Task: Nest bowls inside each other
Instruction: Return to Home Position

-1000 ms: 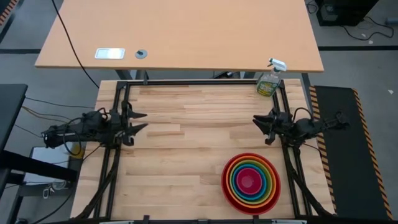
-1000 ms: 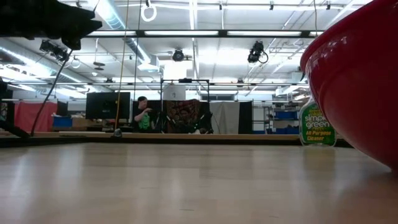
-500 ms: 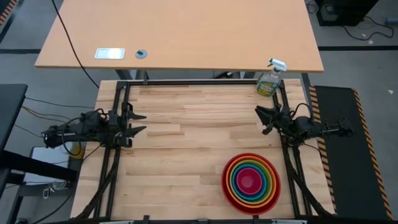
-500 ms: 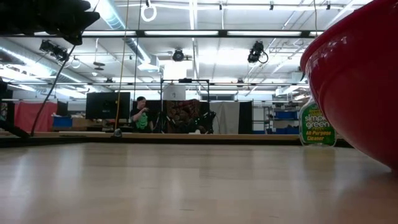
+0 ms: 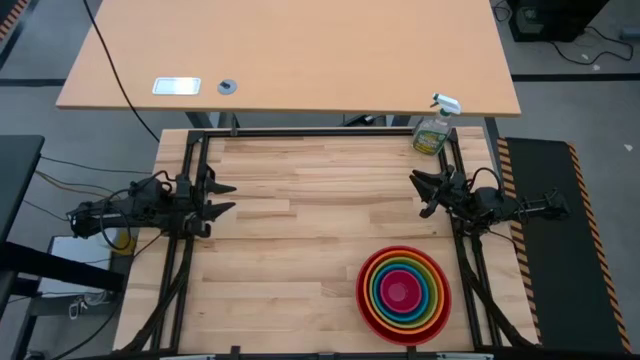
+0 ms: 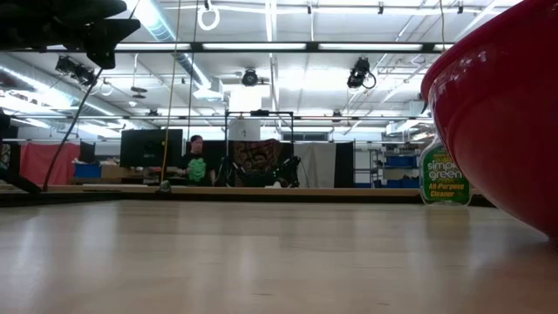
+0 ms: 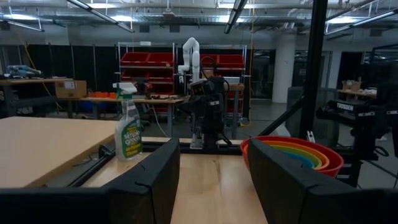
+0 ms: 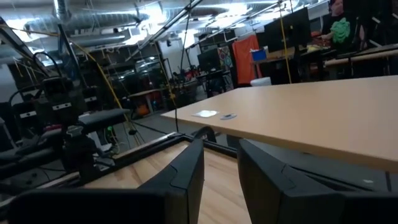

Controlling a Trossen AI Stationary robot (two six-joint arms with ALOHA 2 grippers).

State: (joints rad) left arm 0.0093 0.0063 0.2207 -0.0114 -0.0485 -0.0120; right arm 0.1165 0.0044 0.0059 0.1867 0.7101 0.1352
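Note:
Several bowls (image 5: 403,292) sit nested one inside the other near the table's near right corner, red outermost and pink (image 5: 400,291) in the middle. The red bowl's base rests on the wood, and its wall (image 6: 506,113) fills the right of the low view. The stack (image 7: 292,155) also shows in the left wrist view. My left gripper (image 5: 228,197) hovers open at the table's left edge, far from the bowls. My right gripper (image 5: 418,194) hovers at the right edge, on the far side of the stack, open by a narrow gap (image 8: 221,168) with nothing in it.
A green spray bottle (image 5: 433,130) stands at the far right corner of the table. A black frame (image 5: 320,132) runs along the table's far and side edges. A larger desk (image 5: 290,55) lies beyond. Bare wood (image 5: 300,240) spreads between the two grippers.
My right arm has swung a little, so its gripper has gone toward the table's far edge. The bowls have stayed where they were.

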